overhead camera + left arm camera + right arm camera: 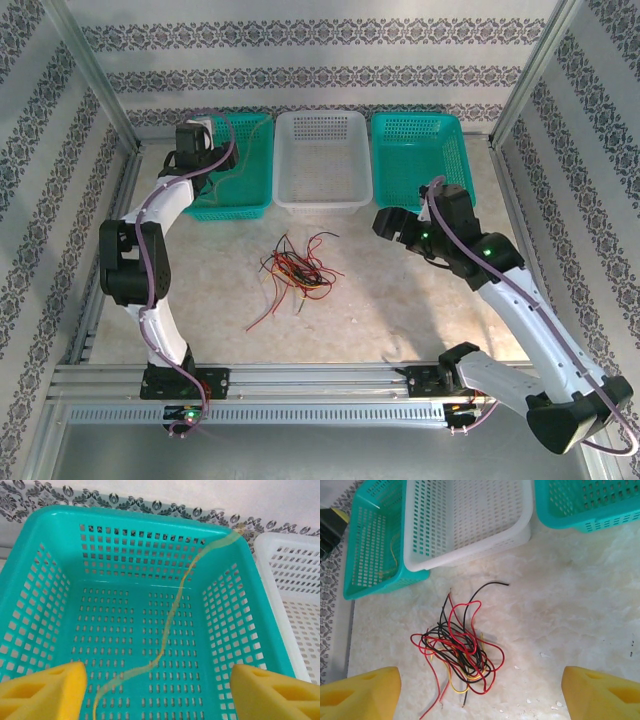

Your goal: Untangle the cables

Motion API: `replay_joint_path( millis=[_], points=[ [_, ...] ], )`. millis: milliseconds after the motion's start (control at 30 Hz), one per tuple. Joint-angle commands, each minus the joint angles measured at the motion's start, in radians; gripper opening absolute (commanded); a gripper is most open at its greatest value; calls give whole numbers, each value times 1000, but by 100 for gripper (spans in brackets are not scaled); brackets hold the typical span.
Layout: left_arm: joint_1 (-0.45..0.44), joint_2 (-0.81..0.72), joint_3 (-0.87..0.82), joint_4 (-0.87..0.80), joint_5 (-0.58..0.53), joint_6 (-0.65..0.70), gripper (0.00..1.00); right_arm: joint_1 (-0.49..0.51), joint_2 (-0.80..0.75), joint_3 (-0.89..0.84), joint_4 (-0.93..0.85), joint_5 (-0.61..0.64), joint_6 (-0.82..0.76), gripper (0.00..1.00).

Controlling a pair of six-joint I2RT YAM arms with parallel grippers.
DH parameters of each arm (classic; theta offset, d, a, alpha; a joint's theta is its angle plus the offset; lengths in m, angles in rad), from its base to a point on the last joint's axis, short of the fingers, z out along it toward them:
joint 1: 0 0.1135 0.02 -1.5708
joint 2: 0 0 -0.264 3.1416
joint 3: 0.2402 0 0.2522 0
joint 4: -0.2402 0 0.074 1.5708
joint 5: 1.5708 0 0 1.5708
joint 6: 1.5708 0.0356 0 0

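Likely deposit: left gripper (pixel 157 687) hung spread over far-left teal basket (pixel 125 517), yellow wire (pixel 175 605) inside; right gripper (pixel 480 692) (also spread) next needed one strand from the tangle (pixel 460 652).

A lab-style robot test cell: aluminium frame posts (pixel 95 75), patterned wall panels (pixel 320 60), slotted mounting rail (pixel 310 378) along the table (pixel 400 300).

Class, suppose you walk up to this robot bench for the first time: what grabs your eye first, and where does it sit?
A knot of red, black and yellow cables lies on the table between the two arms. Along the far edge stand a left teal basket, a white basket and a right teal basket. One yellow cable snakes through the left teal basket, below the open left gripper.
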Motion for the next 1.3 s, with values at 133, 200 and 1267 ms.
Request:
replay_joint_path(
  millis=[133, 200, 1267],
  points=[
    [-3, -244, -52, -27, -39, -96, 70, 118, 90, 89, -100, 257, 3, 94],
    [-4, -347, -92, -78, -10, -145, 68, 210, 143, 133, -142, 408, -6, 98],
    [-320, -751, -774, -149, 325, -692, 60, 364, 899, 405, 38, 137, -174, 44]
  ],
)
